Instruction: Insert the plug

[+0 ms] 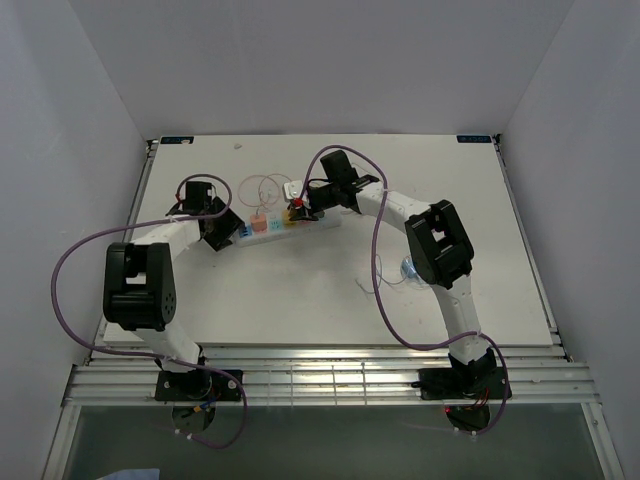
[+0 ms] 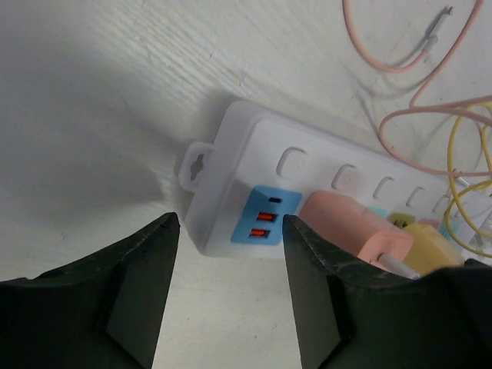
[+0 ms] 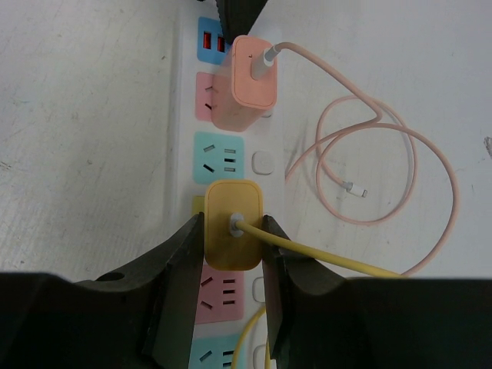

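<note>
A white power strip [image 1: 283, 228] with coloured sockets lies mid-table. My right gripper [image 3: 234, 240] is shut on the yellow plug [image 3: 233, 224], which stands over the yellow socket; whether its prongs are in is hidden. A yellow cable [image 3: 323, 257] runs off from it to the right. Further along, a pink plug [image 3: 251, 81] sits in the strip [image 3: 186, 123]. At the strip's left end my left gripper [image 2: 229, 231] stands open. Its fingertips flank the corner with the blue USB panel [image 2: 265, 215], and nothing is gripped.
Pink cable loops [image 1: 262, 187] lie on the table just behind the strip, shown also as pink cable [image 3: 384, 146] in the right wrist view. Purple arm cables [image 1: 70, 260] hang at both sides. White walls enclose the table.
</note>
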`<state>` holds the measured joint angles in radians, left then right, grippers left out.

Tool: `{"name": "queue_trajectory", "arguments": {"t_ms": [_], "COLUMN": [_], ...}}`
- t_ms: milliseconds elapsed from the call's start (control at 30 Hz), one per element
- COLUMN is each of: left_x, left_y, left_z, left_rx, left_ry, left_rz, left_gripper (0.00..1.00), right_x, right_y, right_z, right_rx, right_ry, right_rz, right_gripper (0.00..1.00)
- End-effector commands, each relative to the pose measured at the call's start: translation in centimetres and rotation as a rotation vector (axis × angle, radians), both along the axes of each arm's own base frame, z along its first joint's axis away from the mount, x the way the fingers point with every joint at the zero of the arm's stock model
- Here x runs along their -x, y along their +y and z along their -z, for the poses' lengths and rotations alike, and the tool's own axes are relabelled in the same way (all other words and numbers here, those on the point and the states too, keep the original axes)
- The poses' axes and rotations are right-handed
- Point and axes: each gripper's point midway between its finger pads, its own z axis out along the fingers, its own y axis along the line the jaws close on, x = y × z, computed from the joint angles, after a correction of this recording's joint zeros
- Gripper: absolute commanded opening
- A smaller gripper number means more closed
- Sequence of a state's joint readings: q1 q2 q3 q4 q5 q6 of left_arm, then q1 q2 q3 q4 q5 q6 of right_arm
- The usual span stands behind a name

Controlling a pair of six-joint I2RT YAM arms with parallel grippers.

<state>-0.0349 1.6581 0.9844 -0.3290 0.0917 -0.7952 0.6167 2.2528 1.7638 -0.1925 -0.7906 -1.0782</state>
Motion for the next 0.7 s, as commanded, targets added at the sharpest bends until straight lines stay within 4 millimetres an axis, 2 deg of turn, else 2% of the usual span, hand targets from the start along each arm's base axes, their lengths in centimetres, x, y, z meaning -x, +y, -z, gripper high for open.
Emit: {"name": "queue_trajectory", "arguments": {"t_ms": [0, 167, 300, 367, 500, 667], "left_x": [-1.5, -1.1, -0.5, -0.2, 0.1, 0.0], "left_y": [-0.1, -0.9, -1.2, -1.2, -1.1, -1.2], "left_z": [0.4, 3.0, 3.8, 3.8, 3.8, 4.1], "left_rx": [-0.007, -0.004, 0.0, -0.004, -0.009, -0.009], "left_ry": [-0.011, 0.055, 0.078, 0.081, 0.081, 0.089], "left_rz": [0.006, 0.041, 0.052, 0.051, 0.053, 0.062], "left_gripper": [0.66, 0.48, 0.29, 0.25, 0.24, 0.23], "right_x": [0.9, 0.4, -0.1, -0.3, -1.1, -2.0], "right_y": [-4.2, -4.2, -4.5, -5.1, -6.2, -6.8], "right_z": [8.1, 8.0, 8.0, 9.0, 10.1, 10.7], "right_rx": [0.248, 0.258, 0.275, 0.314, 0.365, 0.377], "right_ry": [0.145, 0.158, 0.209, 0.208, 0.178, 0.159], "right_rz": [0.109, 0.149, 0.239, 0.282, 0.346, 0.386], "right_gripper": [0.08, 0.08, 0.08, 0.08, 0.08, 0.08]}}
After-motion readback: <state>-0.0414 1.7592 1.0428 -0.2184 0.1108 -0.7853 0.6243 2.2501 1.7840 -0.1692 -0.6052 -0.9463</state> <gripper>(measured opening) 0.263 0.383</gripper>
